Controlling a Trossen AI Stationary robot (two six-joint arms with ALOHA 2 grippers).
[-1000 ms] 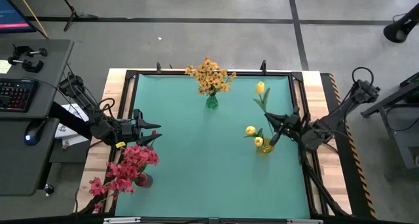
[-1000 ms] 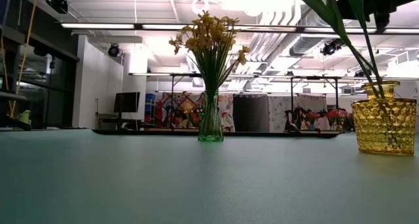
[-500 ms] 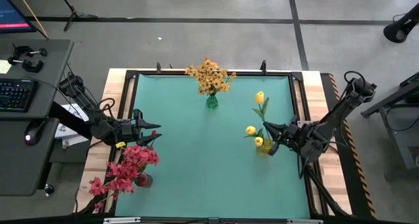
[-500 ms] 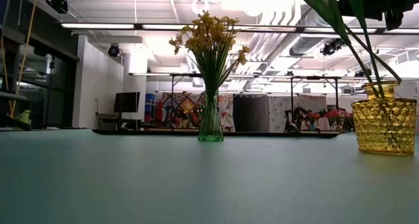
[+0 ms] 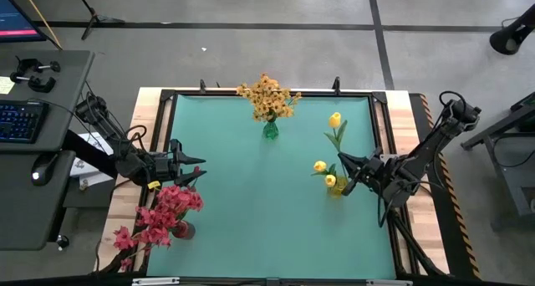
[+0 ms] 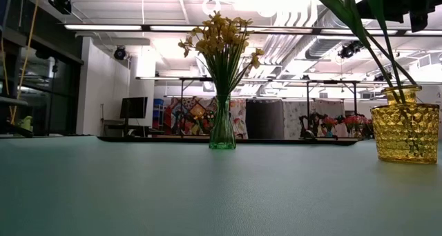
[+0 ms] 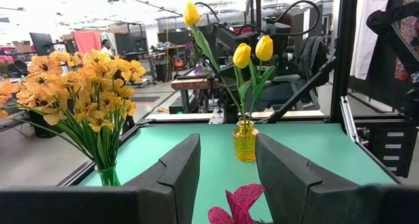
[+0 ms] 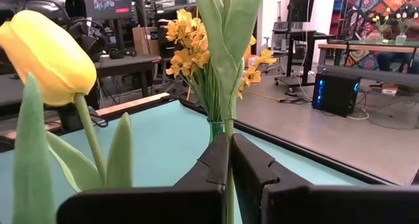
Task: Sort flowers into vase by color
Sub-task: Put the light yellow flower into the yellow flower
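A yellow glass vase [image 5: 339,186] stands near the table's right side, and two yellow tulips [image 5: 320,166] stand in it. My right gripper [image 5: 343,165] is above the vase, shut on a third tulip [image 5: 335,120], whose stem [image 6: 409,76] reaches down to the vase mouth [image 6: 402,91]. The orange-yellow spray [image 5: 267,97] stands in a green vase [image 6: 222,131] at the far edge. The red-pink flowers [image 5: 163,212] stand in a vase at the near left corner. My left gripper [image 5: 199,171] waits open just beyond them. My right gripper pinches the third tulip's green stem [image 8: 228,137] between its two fingers, below the leaves [image 8: 226,47]. The fingers come level from the table's right and lie across the stem. The tulip stands nearly upright, with its bloom tipped toward the far edge and its lower end at the yellow vase's mouth.
The black table frame [image 5: 384,102] rims the green mat [image 5: 259,202]. A wide bare stretch of mat lies between the three vases. A desk with a keyboard and mouse [image 5: 38,173] stands left of the table.
My right gripper moved toward the near edge and down over the yellow vase, still shut on the tulip. The tulip's stem came down with it, and its lower end now reaches the vase mouth beside the other two stems.
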